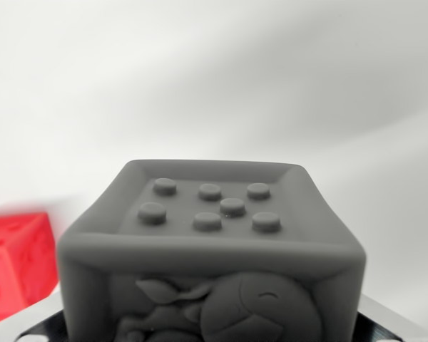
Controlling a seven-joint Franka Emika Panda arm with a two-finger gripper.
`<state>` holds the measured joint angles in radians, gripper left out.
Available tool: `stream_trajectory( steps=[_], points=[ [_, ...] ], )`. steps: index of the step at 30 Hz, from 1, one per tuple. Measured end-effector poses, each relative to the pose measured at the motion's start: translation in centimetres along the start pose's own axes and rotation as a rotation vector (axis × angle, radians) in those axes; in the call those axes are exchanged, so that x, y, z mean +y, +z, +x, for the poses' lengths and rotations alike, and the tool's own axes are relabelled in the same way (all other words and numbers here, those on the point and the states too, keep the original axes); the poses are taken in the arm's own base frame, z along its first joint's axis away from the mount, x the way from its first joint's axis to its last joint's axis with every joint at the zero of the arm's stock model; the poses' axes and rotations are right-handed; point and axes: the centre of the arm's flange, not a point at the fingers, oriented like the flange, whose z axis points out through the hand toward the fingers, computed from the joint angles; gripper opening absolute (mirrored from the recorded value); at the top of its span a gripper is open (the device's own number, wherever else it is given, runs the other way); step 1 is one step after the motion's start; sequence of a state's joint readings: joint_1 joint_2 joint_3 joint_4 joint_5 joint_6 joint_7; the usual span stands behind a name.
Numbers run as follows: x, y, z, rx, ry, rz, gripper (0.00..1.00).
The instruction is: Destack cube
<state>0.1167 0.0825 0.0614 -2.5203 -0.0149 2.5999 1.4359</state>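
Note:
A grey cube [210, 242] fills the lower middle of the wrist view, very close to the camera. Its top face carries several round studs inside a raised rim, and its front face shows an embossed cartoon figure. Only dark, shiny slivers of my gripper [210, 333] show in the bottom corners, where its fingers [37, 324] press against the cube's two sides; it is shut on the cube. A red cube [14, 267], blurred, sits lower down at the wrist view's left edge, apart from the grey one. What lies under the grey cube is hidden.
A plain white surface [214, 85] with soft shadows stretches behind and around both cubes. Nothing else is in view.

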Motion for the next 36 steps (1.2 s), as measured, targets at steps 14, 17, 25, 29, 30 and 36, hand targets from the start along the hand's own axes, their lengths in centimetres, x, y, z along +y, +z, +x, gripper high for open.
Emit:
stream_trajectory(
  steps=[14,17,25,29,30,36],
  points=[
    [0.8,-0.1,2.7,0.000,0.019,0.000,0.00],
    [1.0,-0.2,3.3,0.000,0.024,0.001,0.00],
    [1.4,-0.3,4.8,0.000,0.035,0.001,0.00],
    [1.7,-0.3,5.5,0.001,0.041,0.002,0.00],
    [1.7,-0.3,5.7,0.001,0.042,0.002,0.00],
    [2.1,-0.4,6.8,0.001,0.050,0.003,0.00]
  ],
)
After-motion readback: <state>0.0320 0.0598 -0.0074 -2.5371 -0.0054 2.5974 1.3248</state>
